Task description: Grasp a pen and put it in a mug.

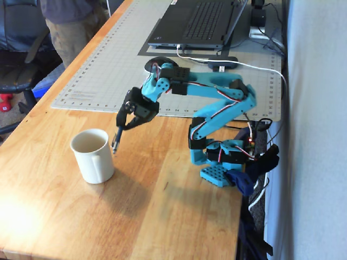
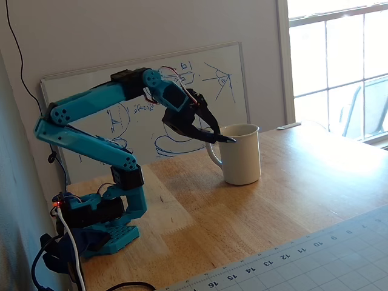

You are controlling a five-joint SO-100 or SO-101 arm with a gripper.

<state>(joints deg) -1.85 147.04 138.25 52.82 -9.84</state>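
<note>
The cream-white mug [image 1: 93,157] stands upright on the wooden table, handle toward the camera in a fixed view; it also shows in the other fixed view [image 2: 242,156]. My gripper [image 1: 124,122] is shut on the dark pen [image 1: 116,141], which hangs tilted with its tip down, just beside the mug's rim on its right and above the table. In the other fixed view my gripper [image 2: 212,134] holds the pen [image 2: 225,139] at rim height on the mug's handle side. The pen is outside the mug.
A grey cutting mat [image 1: 103,70] lies behind the arm, with a laptop [image 1: 198,24] and cables on it. A person [image 1: 68,21] stands at the table's far left corner. A whiteboard [image 2: 145,115] leans on the wall behind the arm. The arm's base [image 1: 219,162] sits by the right edge.
</note>
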